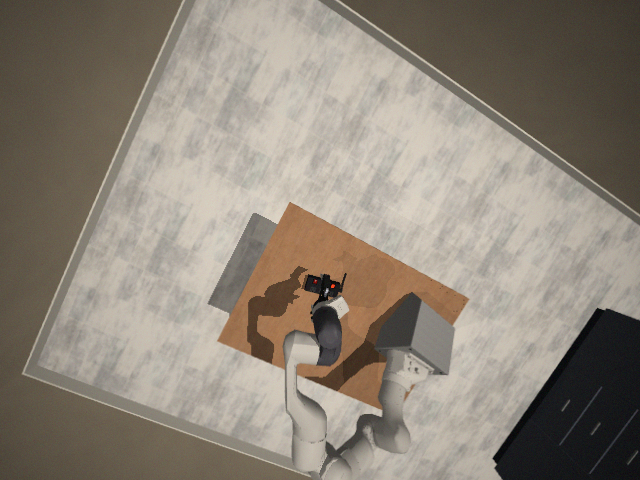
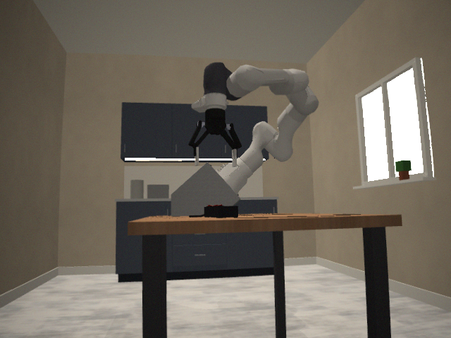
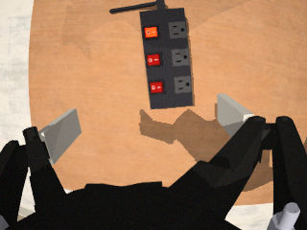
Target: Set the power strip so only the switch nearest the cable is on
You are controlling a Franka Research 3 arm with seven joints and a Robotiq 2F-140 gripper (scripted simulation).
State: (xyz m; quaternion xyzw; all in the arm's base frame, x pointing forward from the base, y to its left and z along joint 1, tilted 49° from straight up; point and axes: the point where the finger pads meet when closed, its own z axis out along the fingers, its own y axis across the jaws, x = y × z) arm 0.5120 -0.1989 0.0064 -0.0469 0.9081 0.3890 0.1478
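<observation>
A black power strip lies flat on the wooden table, sockets and switches facing up. Its cable leaves the far end in the wrist view. It has three rocker switches in a row. The switch nearest the cable shows bright orange. The middle switch and the last switch show darker red. My gripper is open and empty. It hangs well above the strip, apart from it.
A large grey box stands on the table at the arm's base, behind the strip. Dark kitchen cabinets line the back wall. The table's edge is at the left of the wrist view.
</observation>
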